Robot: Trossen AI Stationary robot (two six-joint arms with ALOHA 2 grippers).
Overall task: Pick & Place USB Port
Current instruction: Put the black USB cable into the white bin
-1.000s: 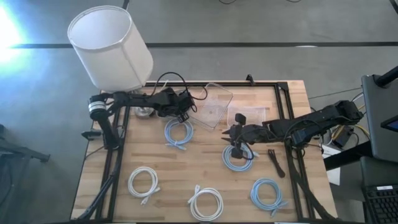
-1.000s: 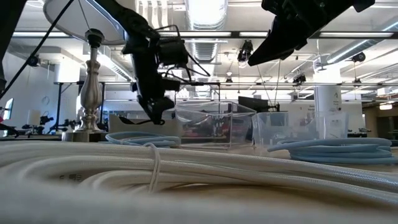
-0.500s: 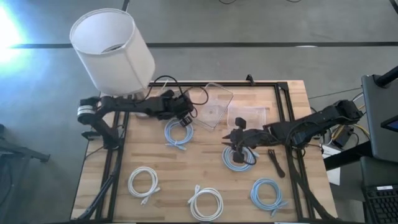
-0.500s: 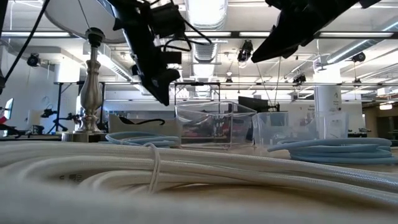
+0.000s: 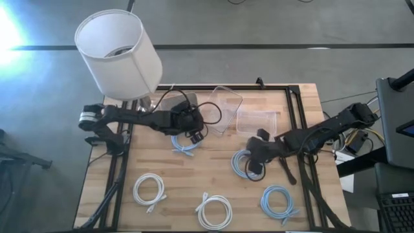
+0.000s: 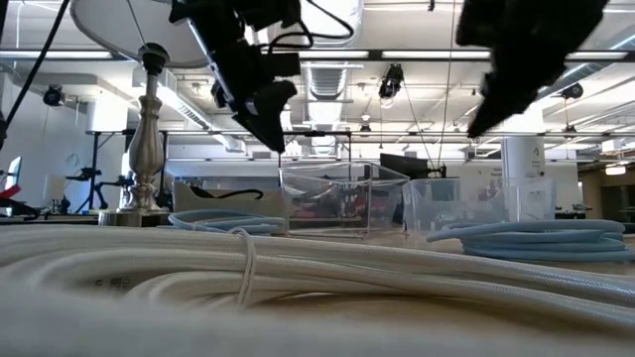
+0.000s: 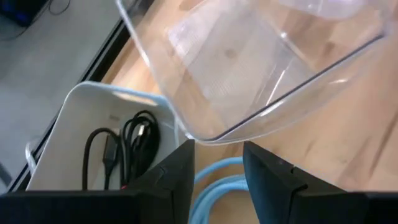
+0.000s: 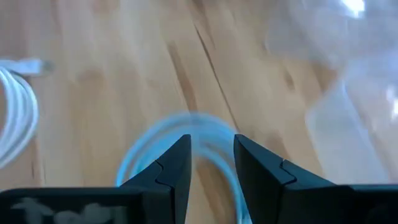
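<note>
Left pincer, fingers slightly spread, hangs over the light-blue cable coil at ten o'clock on the bench. Right pincer, likewise slightly spread, seemingly empty, hangs above a second blue coil at three o'clock.

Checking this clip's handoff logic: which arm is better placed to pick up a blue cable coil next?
Probably the right. Its end effector hangs open directly over a blue cable coil, which shows between its fingers in the wrist view. The left end effector sits past its own coil, facing the clear bin.

White cable coil foreground; clear boxes behind; lamp stand beside.
</note>
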